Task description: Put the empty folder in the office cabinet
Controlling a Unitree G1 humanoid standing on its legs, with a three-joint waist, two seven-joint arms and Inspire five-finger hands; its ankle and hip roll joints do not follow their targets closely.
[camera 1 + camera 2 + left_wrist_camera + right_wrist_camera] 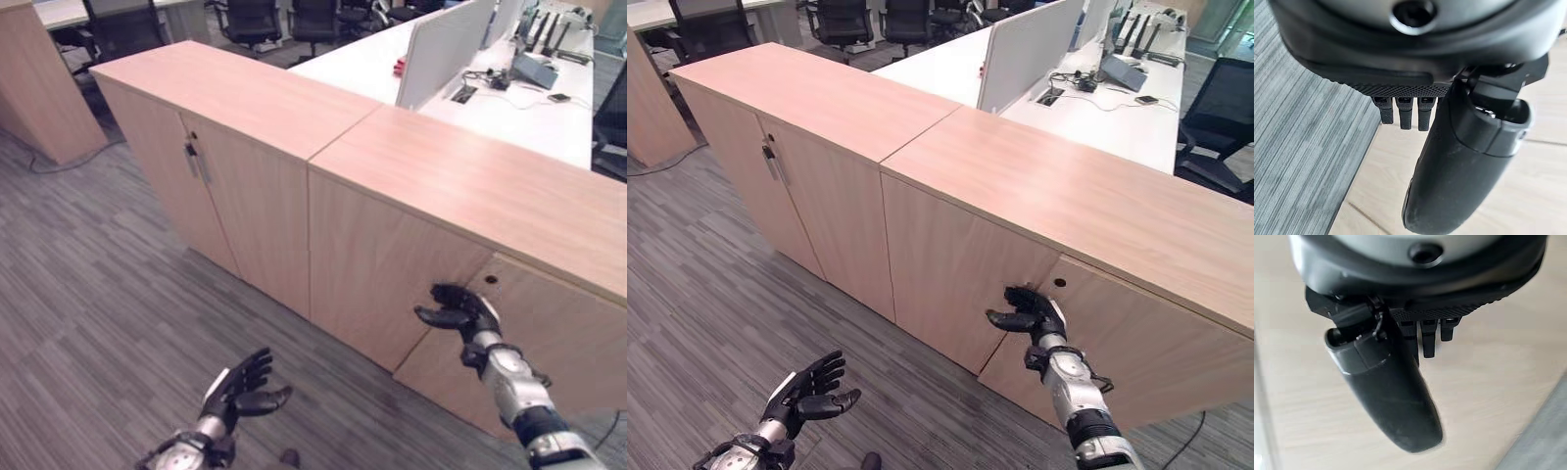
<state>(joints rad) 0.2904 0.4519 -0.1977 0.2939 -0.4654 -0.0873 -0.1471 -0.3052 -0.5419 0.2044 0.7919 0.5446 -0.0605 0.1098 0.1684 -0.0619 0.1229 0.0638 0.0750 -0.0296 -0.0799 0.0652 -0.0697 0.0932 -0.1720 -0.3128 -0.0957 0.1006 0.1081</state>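
Note:
A long, low wooden office cabinet (392, 176) runs across the floor, and a second unit (245, 98) joins it on the left. My right hand (460, 311) is at the upper seam between the right unit's two doors, just below a small keyhole (490, 279). Its fingers are spread in front of the left door and its thumb points left. The right door's lower corner stands slightly out from its neighbour. My left hand (240, 392) hovers low over the carpet with relaxed, spread fingers and holds nothing.
The left unit's doors have keys hanging from their lock. Behind the cabinet stands a white desk (509, 108) with a divider screen and small devices. Office chairs (250, 20) are at the back. Grey carpet (88, 323) stretches in front.

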